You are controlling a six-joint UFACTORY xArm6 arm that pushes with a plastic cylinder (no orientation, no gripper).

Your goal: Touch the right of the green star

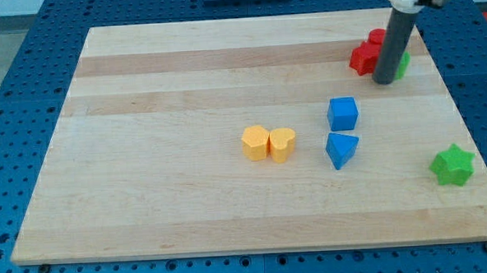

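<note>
The green star (452, 165) lies near the board's right edge, toward the view's bottom. My tip (383, 81) stands far from it, at the view's upper right, beside two red blocks (367, 54) and in front of a small green block (402, 64) that the rod partly hides. The tip is well above and to the left of the green star in the view and does not touch it.
A blue cube (342, 113) and a blue triangular block (341, 149) sit right of the board's middle. A yellow hexagon-like block (255, 142) and a yellow heart-like block (282, 144) touch each other at the middle. The wooden board (159, 99) rests on a blue perforated table.
</note>
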